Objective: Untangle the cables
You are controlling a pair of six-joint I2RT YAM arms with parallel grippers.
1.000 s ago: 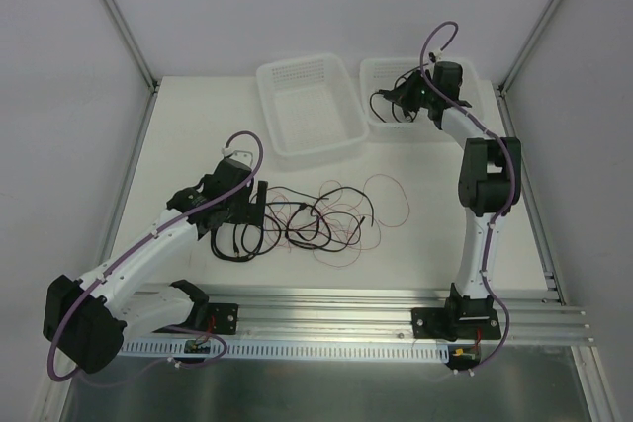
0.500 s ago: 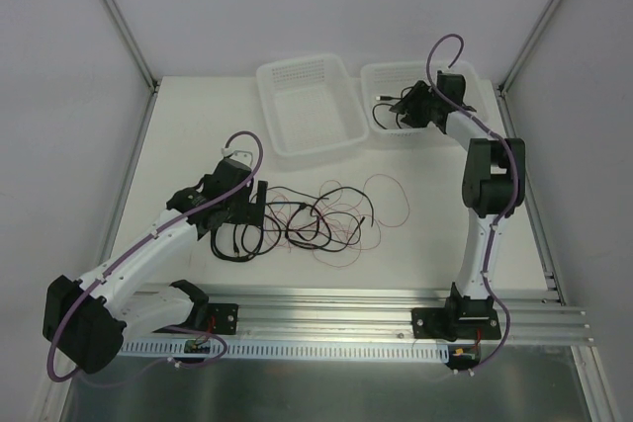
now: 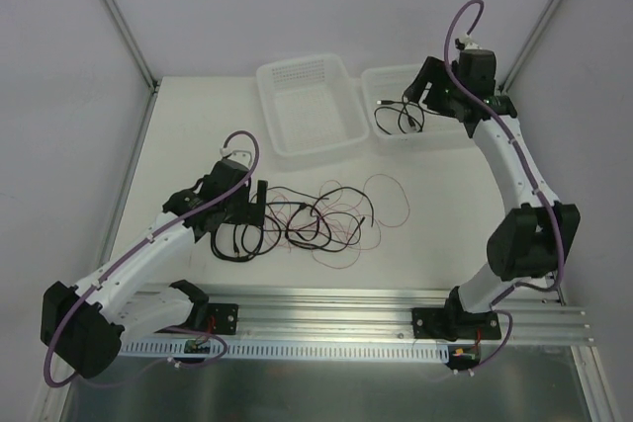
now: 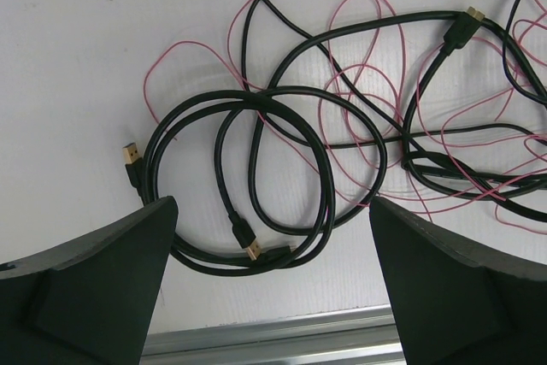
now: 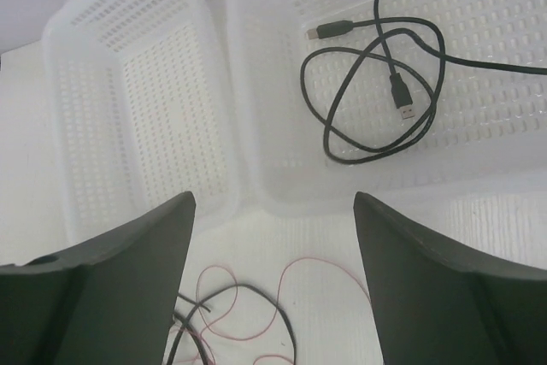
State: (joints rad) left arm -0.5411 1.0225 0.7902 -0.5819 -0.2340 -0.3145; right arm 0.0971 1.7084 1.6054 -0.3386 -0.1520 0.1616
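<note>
The cables (image 3: 321, 216) lie in a loose tangle mid-table, black leads crossed with thin red wire. My left gripper (image 3: 247, 212) hovers open over the tangle's left end. In the left wrist view its fingers stand wide apart, gripper (image 4: 272, 204), above a coiled black USB cable (image 4: 256, 177) threaded by red wire (image 4: 359, 100). My right gripper (image 3: 427, 86) is raised over the right basket, open and empty (image 5: 273, 198). A separate black USB cable (image 5: 376, 83) lies loose inside that basket (image 3: 401, 116).
Two white perforated baskets stand at the back: the left basket (image 3: 309, 106) holds nothing, the right basket (image 3: 440, 137) holds the one cable. A metal rail (image 3: 396, 305) runs along the near edge. Frame posts and walls close the sides.
My right gripper has opened and let the black USB cable drop into the right basket, then lifted up and to the right. The left arm has stayed still.
</note>
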